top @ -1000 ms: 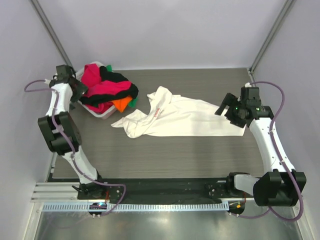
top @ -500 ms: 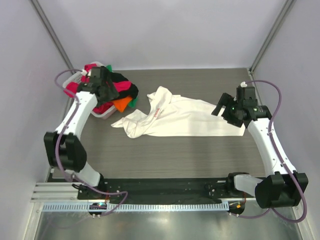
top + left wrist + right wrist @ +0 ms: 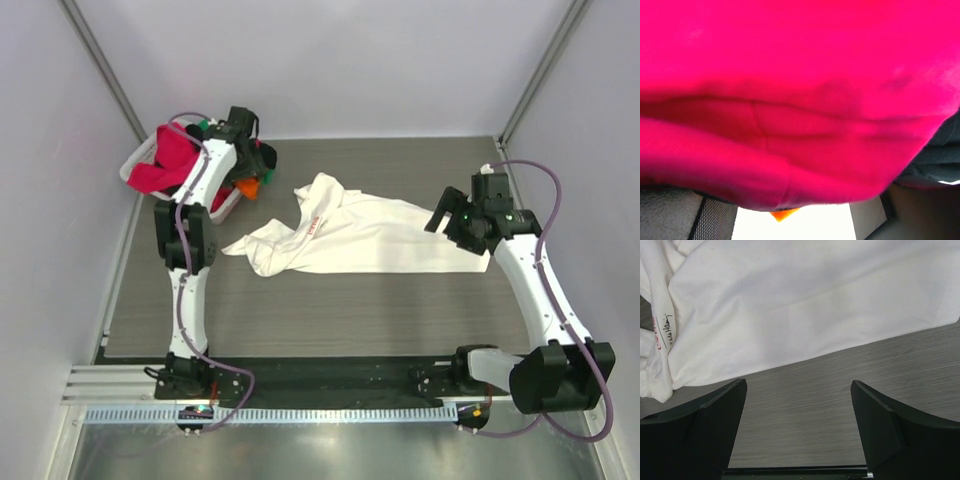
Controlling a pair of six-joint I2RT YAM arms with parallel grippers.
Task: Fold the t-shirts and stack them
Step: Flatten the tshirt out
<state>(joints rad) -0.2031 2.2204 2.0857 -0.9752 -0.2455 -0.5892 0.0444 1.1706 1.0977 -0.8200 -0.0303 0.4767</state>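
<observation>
White t-shirt (image 3: 340, 235) lies crumpled; right tool (image 3: 798, 385) spread wide beside it.

Left arm (image 3: 190, 300) & right arm (image 3: 541, 290): same build, white tube links w/ chunky black joint housings btwn them. Lilac-grey cables (image 3: 567, 200) run in loops off each arm, one per side. Small green light on the right wrist block (image 3: 472, 215). Bases (image 3: 185, 372) black & white, bolted on a black plate, w/ a pale slotted rail (image 3: 330, 413) along the front. Right pincer (image 3: 797, 390): two matte black fingers (image 3: 705, 430), broad, wedge-shaped, smooth inner faces, slightly rounded tips.
</observation>
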